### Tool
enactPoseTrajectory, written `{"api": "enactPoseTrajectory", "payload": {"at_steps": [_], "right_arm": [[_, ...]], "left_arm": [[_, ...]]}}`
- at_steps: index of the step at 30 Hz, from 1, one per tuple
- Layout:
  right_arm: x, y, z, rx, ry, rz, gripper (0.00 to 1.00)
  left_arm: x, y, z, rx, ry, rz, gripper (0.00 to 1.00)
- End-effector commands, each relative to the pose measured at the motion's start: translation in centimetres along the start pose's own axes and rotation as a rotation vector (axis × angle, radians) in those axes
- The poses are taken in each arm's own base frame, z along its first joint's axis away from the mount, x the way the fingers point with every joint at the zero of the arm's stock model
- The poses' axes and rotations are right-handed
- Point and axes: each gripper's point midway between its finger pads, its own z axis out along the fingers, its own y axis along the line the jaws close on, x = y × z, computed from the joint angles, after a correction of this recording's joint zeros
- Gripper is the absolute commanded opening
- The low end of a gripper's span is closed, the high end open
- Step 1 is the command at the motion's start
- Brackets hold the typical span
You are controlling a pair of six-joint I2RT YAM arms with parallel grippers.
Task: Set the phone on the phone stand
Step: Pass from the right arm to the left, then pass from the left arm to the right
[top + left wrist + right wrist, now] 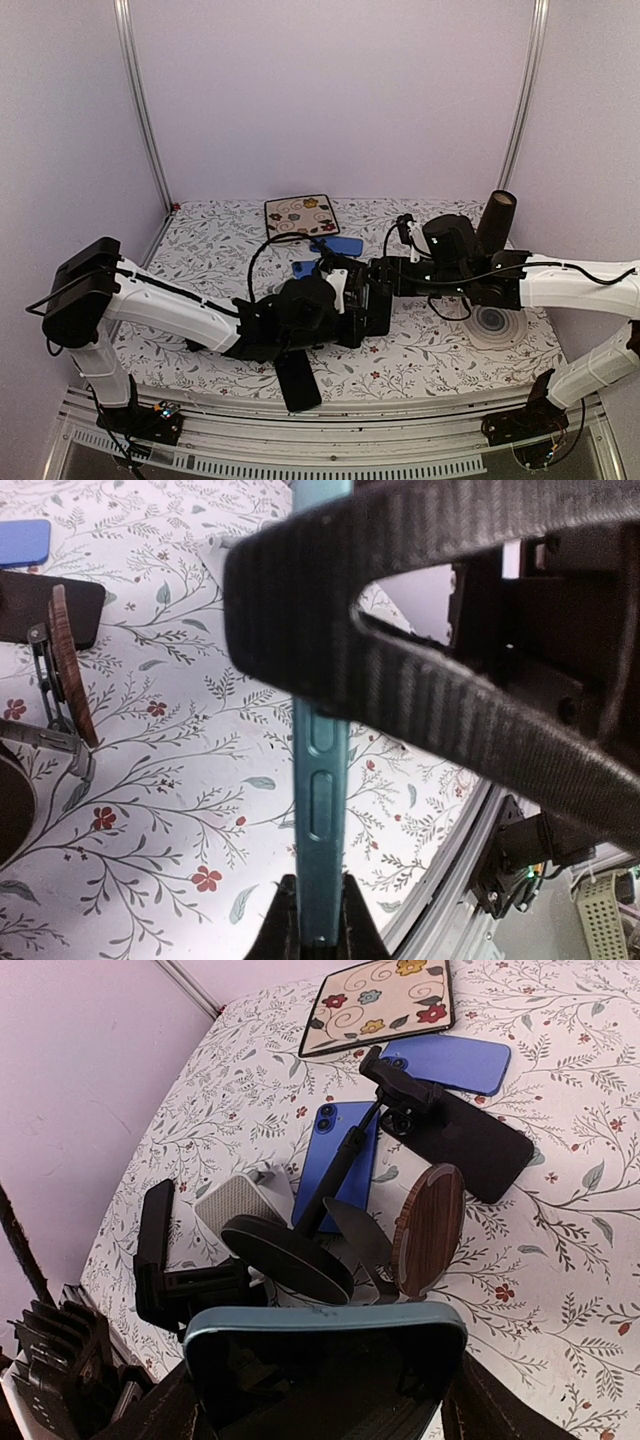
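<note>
A teal phone (322, 780) with a dark screen (325, 1370) is held above the table between both arms. My left gripper (318, 888) is shut on its thin edge, jaws pressed on both faces. My right gripper (325, 1405) is shut across its width; one of its fingers (400, 680) crosses the left wrist view. In the top view the two grippers meet mid-table, left (372, 308) and right (386, 278), with the phone's dark face showing between them. Below stand a black round-base clamp stand (290, 1255), a wooden-disc stand (430, 1230) and a black folding stand (158, 1250).
Two blue phones (345, 1150) (455, 1060) and a black phone (475, 1145) lie behind the stands. A floral mat (298, 214) sits at the back, another black phone (298, 380) at the front edge, a round white disc (495, 322) and dark cylinder (497, 215) to the right.
</note>
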Motion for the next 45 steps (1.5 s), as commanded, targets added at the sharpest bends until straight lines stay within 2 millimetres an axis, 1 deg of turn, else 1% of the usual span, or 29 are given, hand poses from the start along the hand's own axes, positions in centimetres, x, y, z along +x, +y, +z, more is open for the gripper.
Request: {"api": "enactPoseTrajectory", "payload": {"at_steps": [1, 4, 8, 10, 12, 18, 24, 32, 36, 41, 45], "right_arm": [[-1.2, 1.2, -1.6, -0.06, -0.059, 0.012, 0.59], [-0.8, 0.9, -2.1, -0.06, -0.059, 0.013, 0.7], [-0.2, 0.3, -3.0, -0.057, -0.057, 0.021, 0.89], [0.2, 0.0, -3.3, -0.056, -0.055, 0.024, 0.95], [0.4, -0.2, -3.8, -0.058, -0.059, 0.027, 1.0], [0.6, -0.2, -5.0, -0.076, -0.064, 0.031, 0.99], [0.6, -0.2, -5.4, -0.079, -0.065, 0.043, 0.99], [1.0, -0.1, -4.6, -0.088, -0.048, 0.071, 0.99], [0.8, 0.3, -4.2, -0.105, -0.056, 0.098, 0.99], [0.6, 0.0, -4.0, -0.098, -0.077, 0.128, 0.99], [0.3, 0.0, -4.0, -0.107, -0.098, 0.158, 0.94]], "left_arm": [[-0.5, -2.5, -0.1, 0.074, -0.031, 0.066, 0.0], [-0.2, -2.9, -0.4, 0.086, -0.03, 0.093, 0.0], [0.1, -3.5, -0.7, 0.107, -0.035, 0.126, 0.0], [0.1, -3.8, -1.0, 0.121, -0.039, 0.147, 0.0], [0.1, -4.2, -1.2, 0.135, -0.041, 0.169, 0.0], [-0.1, -4.6, -1.9, 0.15, -0.049, 0.229, 0.0], [-0.6, -4.9, -2.4, 0.155, -0.065, 0.27, 0.0], [-0.8, -5.3, -2.3, 0.157, -0.065, 0.282, 0.0], [-0.9, -5.1, -1.9, 0.127, -0.062, 0.284, 0.0], [-1.1, -5.0, -1.8, 0.11, -0.06, 0.285, 0.0], [-1.0, -4.9, -1.6, 0.104, -0.056, 0.286, 0.0]]}}
